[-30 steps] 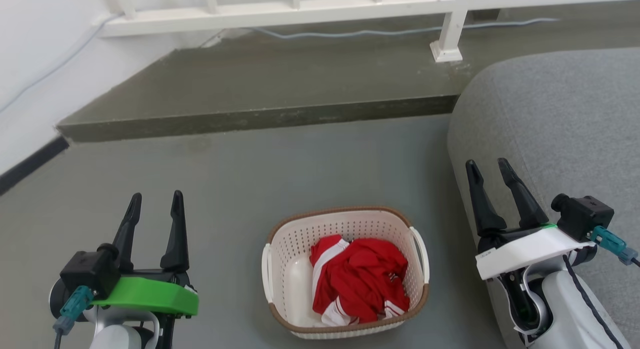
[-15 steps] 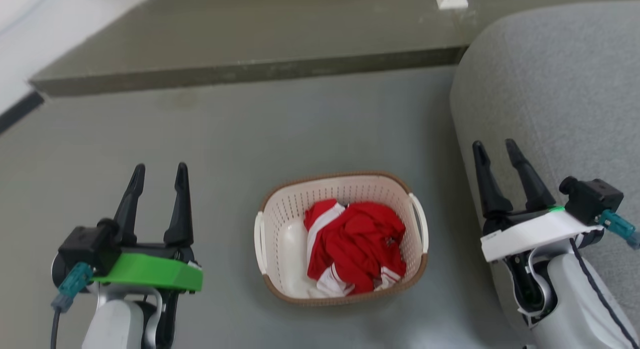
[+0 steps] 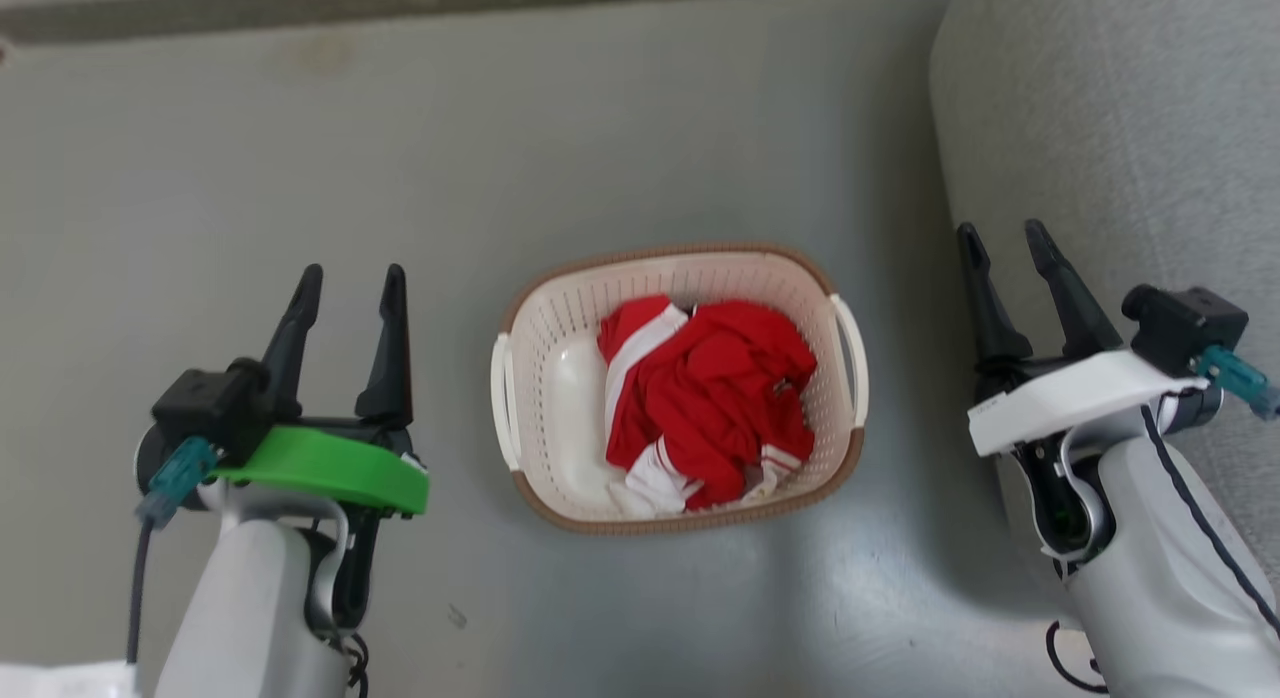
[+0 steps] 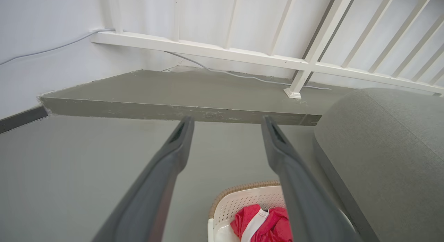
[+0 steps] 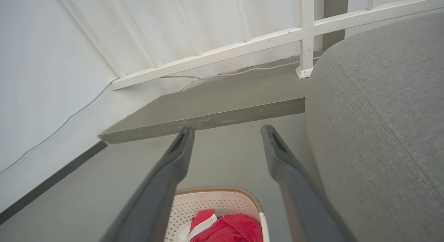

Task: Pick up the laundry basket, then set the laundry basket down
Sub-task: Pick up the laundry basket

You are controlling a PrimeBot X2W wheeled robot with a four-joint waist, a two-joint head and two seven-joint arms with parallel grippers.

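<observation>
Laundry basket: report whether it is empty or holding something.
Holding something: the laundry basket contains a crumpled red-and-white garment, with bare bottom beside it.

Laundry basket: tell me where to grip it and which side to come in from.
Probably best by its two white handles: left handle with the left gripper, right handle with the right gripper, each coming inward from its own side. The laundry basket sits upright on the floor between the open grippers, its handles bowing out from the end walls.
</observation>
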